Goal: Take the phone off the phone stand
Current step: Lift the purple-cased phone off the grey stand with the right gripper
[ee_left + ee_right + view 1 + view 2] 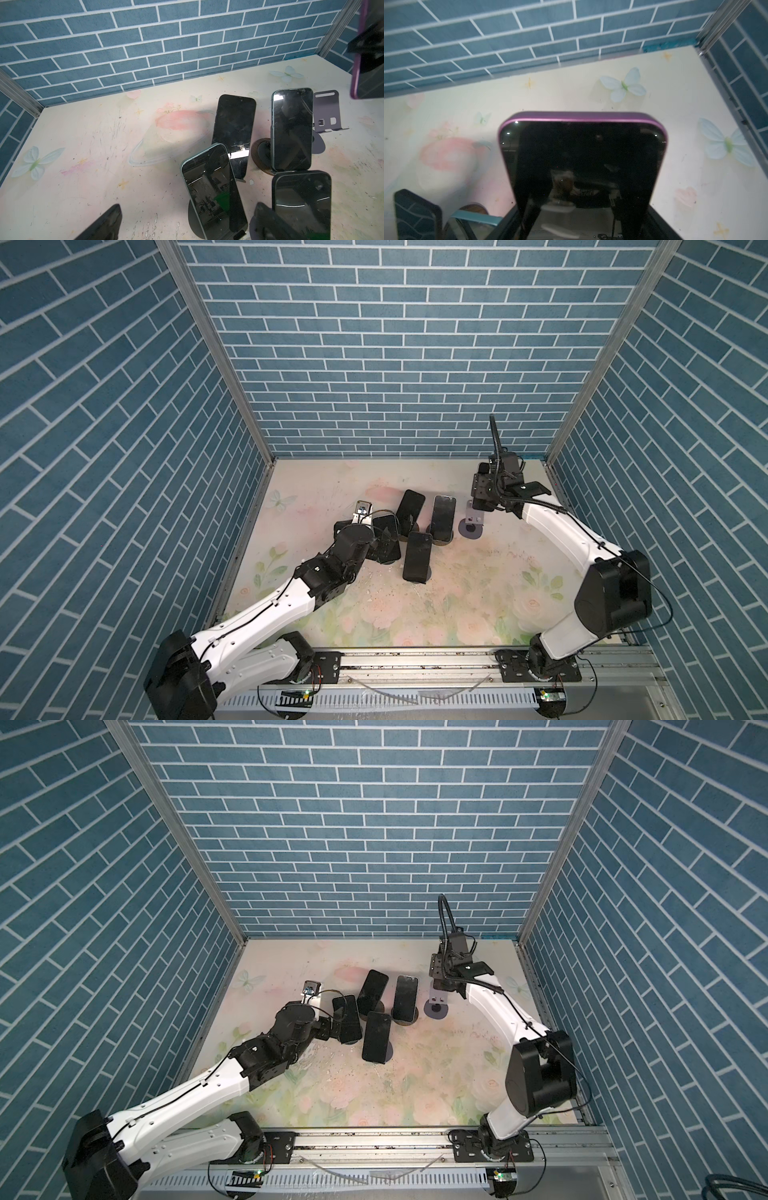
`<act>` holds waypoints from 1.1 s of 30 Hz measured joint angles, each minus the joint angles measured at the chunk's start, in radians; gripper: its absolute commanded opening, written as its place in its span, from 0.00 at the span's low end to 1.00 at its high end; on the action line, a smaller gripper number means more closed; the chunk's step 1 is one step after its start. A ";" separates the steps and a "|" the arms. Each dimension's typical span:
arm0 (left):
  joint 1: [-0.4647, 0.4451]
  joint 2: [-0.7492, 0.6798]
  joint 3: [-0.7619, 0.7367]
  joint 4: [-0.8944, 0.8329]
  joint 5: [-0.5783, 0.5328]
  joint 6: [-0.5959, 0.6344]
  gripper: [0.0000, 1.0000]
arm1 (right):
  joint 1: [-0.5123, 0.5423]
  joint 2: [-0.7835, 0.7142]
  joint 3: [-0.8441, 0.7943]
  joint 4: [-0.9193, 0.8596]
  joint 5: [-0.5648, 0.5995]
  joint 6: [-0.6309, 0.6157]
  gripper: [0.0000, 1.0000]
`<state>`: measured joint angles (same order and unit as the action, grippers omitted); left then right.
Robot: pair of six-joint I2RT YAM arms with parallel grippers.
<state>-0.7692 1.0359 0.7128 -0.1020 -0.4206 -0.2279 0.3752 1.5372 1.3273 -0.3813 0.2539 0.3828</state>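
Right gripper is clamped on the lower half of the purple-framed, black-glass phone, jaws partway closed around it. The phone hangs in the air, screen toward the wrist camera, clear of the grey-purple bent-metal stand with round base, which sits empty nearby on the floral-print table. It is probably held high so the bottom edge clears the stand's lip. Removal looks done; set-down remains. Left gripper is fully apart, holds nothing and sits high facing a teal-framed phone, probably lined up for it.
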 measured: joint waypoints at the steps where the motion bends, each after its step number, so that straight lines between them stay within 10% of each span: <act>1: 0.000 0.000 0.000 -0.004 0.002 0.000 1.00 | 0.000 -0.028 -0.006 0.002 0.014 -0.008 0.42; 33: -0.049 0.055 0.072 -0.140 -0.029 0.007 1.00 | -0.172 -0.204 -0.467 -0.111 -0.022 -0.020 0.40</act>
<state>-0.8181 1.0912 0.7845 -0.2417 -0.4492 -0.2207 0.2028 1.3331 0.8604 -0.4927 0.2317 0.3626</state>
